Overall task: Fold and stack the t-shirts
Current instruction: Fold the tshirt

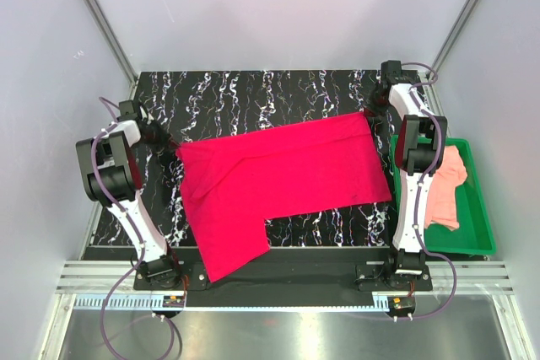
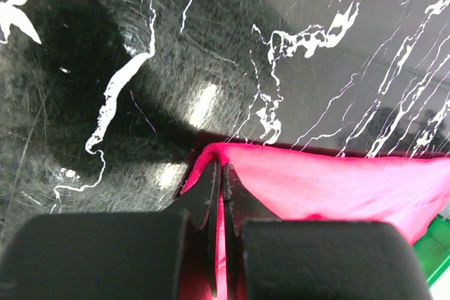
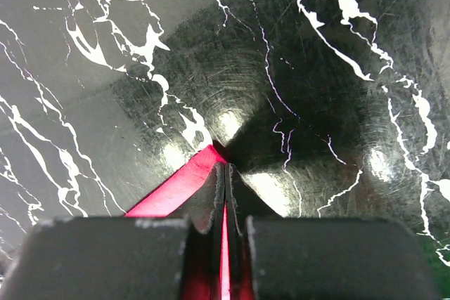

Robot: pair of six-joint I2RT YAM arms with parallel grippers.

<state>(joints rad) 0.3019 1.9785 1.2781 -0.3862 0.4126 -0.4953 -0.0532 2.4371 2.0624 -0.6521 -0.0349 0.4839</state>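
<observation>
The right arm covers the left side of the pink t-shirt and the left wall of the green tray. In both wrist views the closed jaws hide the pinched corners of the red t-shirt. The left wrist view's edge cuts the tray down to a blurred sliver.

Soft matt cloth t-shirt on glossy, finely scratched marble-patterned table.

Free tabletop beyond t-shirt; tray rightward.
</observation>
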